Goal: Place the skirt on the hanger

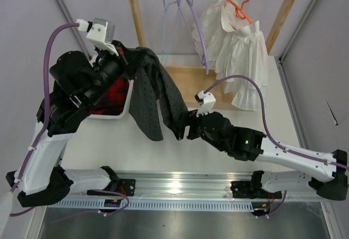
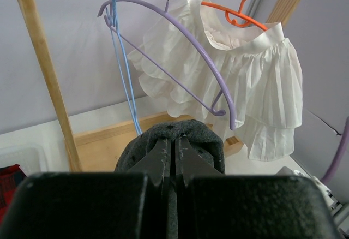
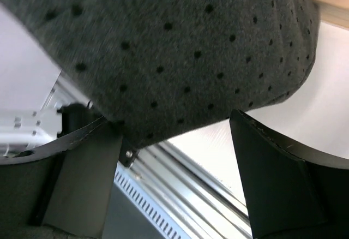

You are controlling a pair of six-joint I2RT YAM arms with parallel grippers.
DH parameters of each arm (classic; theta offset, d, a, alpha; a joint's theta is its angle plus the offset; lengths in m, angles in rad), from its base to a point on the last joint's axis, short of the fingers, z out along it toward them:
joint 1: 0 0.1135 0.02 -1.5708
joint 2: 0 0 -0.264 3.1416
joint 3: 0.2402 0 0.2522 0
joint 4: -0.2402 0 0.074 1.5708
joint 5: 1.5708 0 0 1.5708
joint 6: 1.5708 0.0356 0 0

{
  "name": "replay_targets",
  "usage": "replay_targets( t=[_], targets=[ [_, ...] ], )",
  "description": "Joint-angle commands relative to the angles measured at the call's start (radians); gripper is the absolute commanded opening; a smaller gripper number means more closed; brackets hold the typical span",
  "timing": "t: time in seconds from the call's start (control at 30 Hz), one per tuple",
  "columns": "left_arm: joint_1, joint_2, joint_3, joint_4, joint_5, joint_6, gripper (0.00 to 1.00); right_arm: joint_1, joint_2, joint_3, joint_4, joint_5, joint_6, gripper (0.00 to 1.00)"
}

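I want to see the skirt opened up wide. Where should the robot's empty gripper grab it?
Probably the low dangling edge of the skirt, coming in from the right side. The left gripper is shut on the top end, so the cloth droops in a long fold, and its bottom hangs right at the open right gripper.

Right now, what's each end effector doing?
Left end effector: closed on the skirt.
Right end effector: open, skirt hanging by its fingers, unclamped.
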State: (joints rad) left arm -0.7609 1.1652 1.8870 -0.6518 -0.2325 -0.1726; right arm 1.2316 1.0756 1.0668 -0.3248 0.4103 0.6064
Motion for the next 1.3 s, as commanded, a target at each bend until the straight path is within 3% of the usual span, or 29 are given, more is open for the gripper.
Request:
replay_targets(
  t=[0.0,0.27,0.37,0.5,0.6,0.77,1.0,1.27],
  targets=[
    [-0.018,-0.009,0.006,0.101,-0.005,0.022,0.00,0.005,0.023,0.061,-0.002,0.139,0.059,0.78],
    [-0.029,-0.015,0.007,0.081,-0.005,0.028,0.00,0.026,-0.029,0.042,-0.031,0.277,0.108,0.60],
    [-0.031,-0.024,-0.005,0.081,-0.007,0.030,0.00,0.029,-0.036,0.048,-0.065,0.312,0.119,0.46],
    [-0.029,-0.039,-0.012,0.069,-0.002,0.035,0.00,0.031,-0.057,0.051,-0.121,0.352,0.141,0.17],
    [-0.029,-0.064,-0.035,0.058,-0.002,0.041,0.00,0.031,-0.088,0.070,-0.189,0.398,0.148,0.01],
    [-0.029,-0.110,-0.098,0.018,0.033,0.025,0.00,0.031,-0.160,0.131,-0.307,0.478,0.109,0.00],
    [-0.029,-0.240,-0.319,-0.009,0.114,-0.050,0.00,0.031,-0.180,0.315,-0.465,0.544,-0.013,0.00],
    [-0.031,-0.263,-0.404,-0.136,0.160,-0.107,0.00,0.029,-0.157,0.521,-0.571,0.605,-0.146,0.00]
  ],
)
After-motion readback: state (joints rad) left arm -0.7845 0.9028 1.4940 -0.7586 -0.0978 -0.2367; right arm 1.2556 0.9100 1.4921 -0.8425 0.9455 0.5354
